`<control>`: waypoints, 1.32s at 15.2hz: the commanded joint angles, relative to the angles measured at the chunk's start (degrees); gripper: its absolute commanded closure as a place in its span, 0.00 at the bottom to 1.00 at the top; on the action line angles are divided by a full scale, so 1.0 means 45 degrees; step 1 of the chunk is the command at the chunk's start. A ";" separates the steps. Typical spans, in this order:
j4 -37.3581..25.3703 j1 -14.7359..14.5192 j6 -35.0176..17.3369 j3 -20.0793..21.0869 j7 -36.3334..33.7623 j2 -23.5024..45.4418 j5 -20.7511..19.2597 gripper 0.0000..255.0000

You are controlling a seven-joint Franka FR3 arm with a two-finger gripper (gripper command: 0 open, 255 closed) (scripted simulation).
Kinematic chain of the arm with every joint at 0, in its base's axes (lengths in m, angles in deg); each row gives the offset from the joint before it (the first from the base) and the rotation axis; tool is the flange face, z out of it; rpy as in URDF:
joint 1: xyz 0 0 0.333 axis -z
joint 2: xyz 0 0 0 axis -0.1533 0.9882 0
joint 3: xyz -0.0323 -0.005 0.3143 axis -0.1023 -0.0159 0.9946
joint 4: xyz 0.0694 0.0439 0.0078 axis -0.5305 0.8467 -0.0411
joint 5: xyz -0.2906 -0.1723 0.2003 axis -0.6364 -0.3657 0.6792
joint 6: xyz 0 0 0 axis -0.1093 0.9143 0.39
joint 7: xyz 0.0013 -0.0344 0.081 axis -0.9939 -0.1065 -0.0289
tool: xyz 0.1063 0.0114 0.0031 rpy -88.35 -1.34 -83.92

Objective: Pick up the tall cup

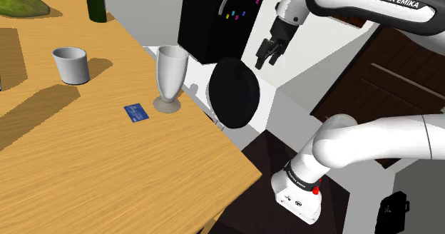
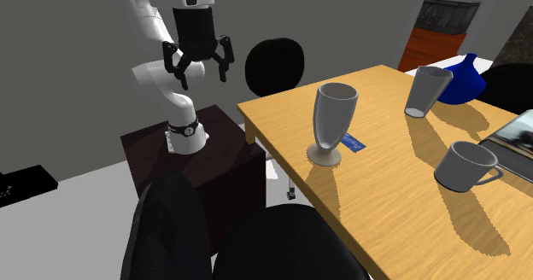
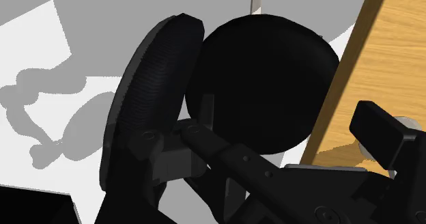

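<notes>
The tall cup (image 1: 170,79) is a pale grey footed cup standing upright near the wooden table's (image 1: 107,168) corner, next to a small blue card (image 1: 135,113). In the second exterior view the tall cup (image 2: 331,120) stands close to the table's near edge. My gripper (image 1: 266,54) hangs in the air off the table, beyond a black chair (image 1: 232,93), well apart from the cup. Its black fingers stand apart, open and empty, also in the second exterior view (image 2: 199,61).
A short grey cup (image 1: 71,64) and a dark bottle (image 1: 95,1) stand farther back on the table. A tumbler (image 2: 424,90), a mug (image 2: 465,166) and a blue vase (image 2: 465,78) share the table (image 2: 401,227). Below the hand are a black chair (image 3: 266,86) and the table edge (image 3: 379,59).
</notes>
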 commanded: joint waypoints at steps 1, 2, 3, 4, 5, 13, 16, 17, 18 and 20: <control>0.0000 0.0000 0.0000 0.0000 0.0000 0.0000 0.0000 0.00; -0.0266 -0.0079 -0.0138 0.0170 -0.0140 0.0426 0.0112 0.00; -0.0545 -0.0153 -0.0267 0.0337 -0.0278 0.0855 0.0215 0.00; -0.0837 -0.0221 -0.0386 0.0503 -0.0415 0.1285 0.0308 0.00; -0.1141 -0.0284 -0.0494 0.0667 -0.0550 0.1717 0.0391 0.00; -0.4048 -0.0688 -0.0985 0.1916 -0.1653 0.5243 0.0657 0.00; -0.5366 -0.0830 -0.0982 0.2360 -0.2096 0.6614 0.0563 0.00; -0.5837 -0.0883 -0.0956 0.2503 -0.2249 0.7080 0.0507 0.00; -0.6325 -0.0942 -0.0917 0.2643 -0.2404 0.7553 0.0437 0.00; -0.7355 -0.1080 -0.0798 0.2910 -0.2721 0.8519 0.0260 0.00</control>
